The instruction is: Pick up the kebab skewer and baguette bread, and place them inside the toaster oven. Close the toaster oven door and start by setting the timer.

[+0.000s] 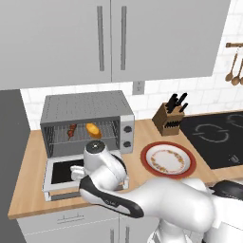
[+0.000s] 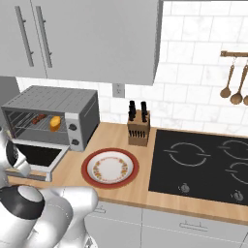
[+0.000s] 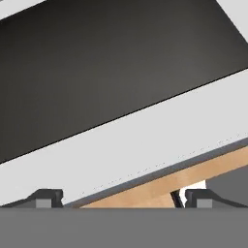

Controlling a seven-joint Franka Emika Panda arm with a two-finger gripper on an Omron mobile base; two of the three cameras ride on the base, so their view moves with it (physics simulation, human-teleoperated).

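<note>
1. Our gripper is spread wide and holds nothing; it hangs just over the front edge of the door, which lies flat open before the oven.
2. The door's long axis runs left-right, so we judge the lift must start from below that edge.
3. Inside the oven, on the rack: one skewer and one baguette (side by side).
4. Right of the oven: one plate, one knife block.

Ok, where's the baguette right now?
The baguette lies on the wire rack inside the toaster oven, just right of the kebab skewer, behind the dropped-open door. The right base view shows it near the knob panel.
</note>
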